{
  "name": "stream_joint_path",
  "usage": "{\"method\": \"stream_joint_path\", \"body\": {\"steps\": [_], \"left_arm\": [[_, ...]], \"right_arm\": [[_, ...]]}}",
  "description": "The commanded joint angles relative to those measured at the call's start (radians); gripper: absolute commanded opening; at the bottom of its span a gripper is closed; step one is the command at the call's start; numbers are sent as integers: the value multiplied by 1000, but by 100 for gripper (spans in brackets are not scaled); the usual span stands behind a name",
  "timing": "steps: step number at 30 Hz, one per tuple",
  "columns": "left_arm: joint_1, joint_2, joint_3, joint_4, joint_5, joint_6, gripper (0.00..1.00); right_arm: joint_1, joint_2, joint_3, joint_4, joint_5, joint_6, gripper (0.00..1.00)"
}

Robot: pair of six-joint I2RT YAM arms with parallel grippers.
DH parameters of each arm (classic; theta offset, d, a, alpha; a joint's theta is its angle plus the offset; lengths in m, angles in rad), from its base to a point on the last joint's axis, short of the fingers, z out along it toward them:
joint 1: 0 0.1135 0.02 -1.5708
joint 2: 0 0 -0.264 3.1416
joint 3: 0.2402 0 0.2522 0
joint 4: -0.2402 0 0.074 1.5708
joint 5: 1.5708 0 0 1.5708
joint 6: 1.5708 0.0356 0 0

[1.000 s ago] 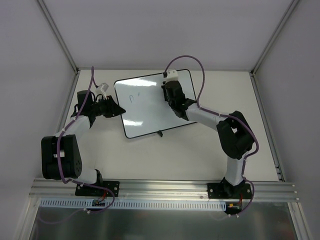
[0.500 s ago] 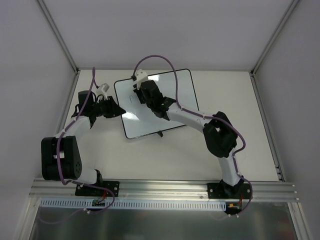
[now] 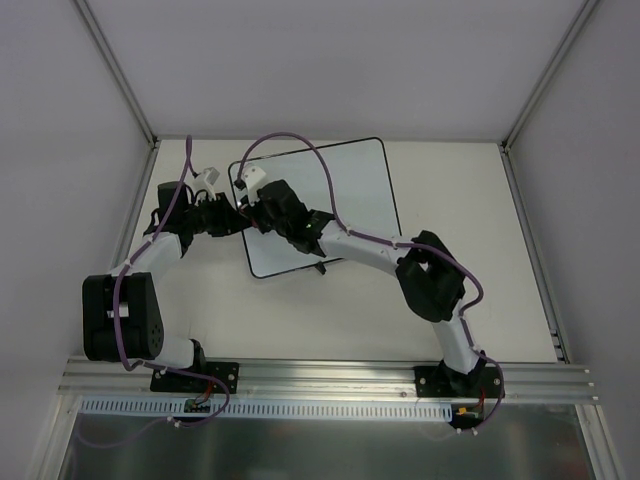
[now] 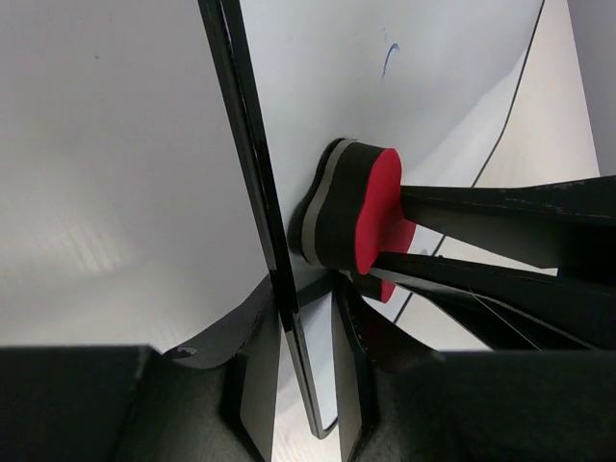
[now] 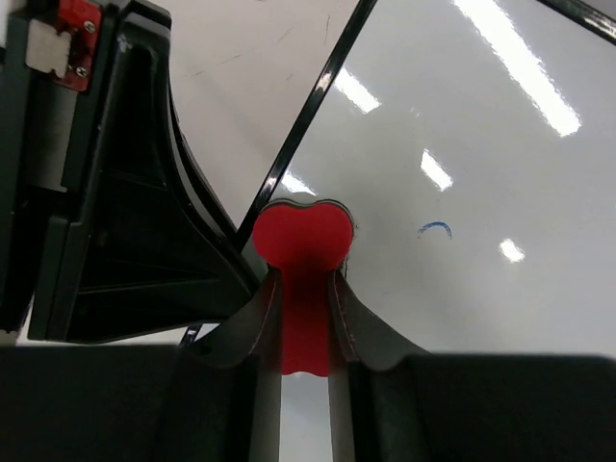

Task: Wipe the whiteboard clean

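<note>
Since a second ago the right gripper [image 5: 301, 289] has been swept across the whiteboard [image 3: 352, 185] to its left edge. Only one blue mark [image 5: 435, 229] is left to erase. Its jaws are pinched on the red eraser [image 5: 300, 236], which is pressed to the board. The left gripper [image 4: 306, 322] is clamped on the board's frame. The board lies far-centre on the counter [image 3: 350, 310].

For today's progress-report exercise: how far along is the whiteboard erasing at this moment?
Done: most of the large glossy white whiteboard with a thin black frame looks clean. In hand: the left fingers clamp its frame edge while the right fingers press the red bone-shaped eraser onto the surface near that edge. Left: one small blue pen mark beside the eraser needs wiping.
</note>
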Motion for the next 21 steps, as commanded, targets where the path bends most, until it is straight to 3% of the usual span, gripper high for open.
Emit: {"method": "stream_joint_path", "body": {"steps": [1, 8, 13, 21], "left_arm": [[-24, -36, -11, 26, -56, 76, 0], [-24, -49, -19, 25, -82, 84, 0], [-24, -54, -22, 25, -85, 88, 0], [-24, -56, -24, 25, -90, 88, 0]], "right_arm": [[-37, 1, -56, -100, 28, 30, 0], [-205, -62, -90, -98, 156, 53, 0], [-357, -99, -114, -104, 165, 73, 0], [-471, -137, -239, -109, 154, 140, 0]]}}
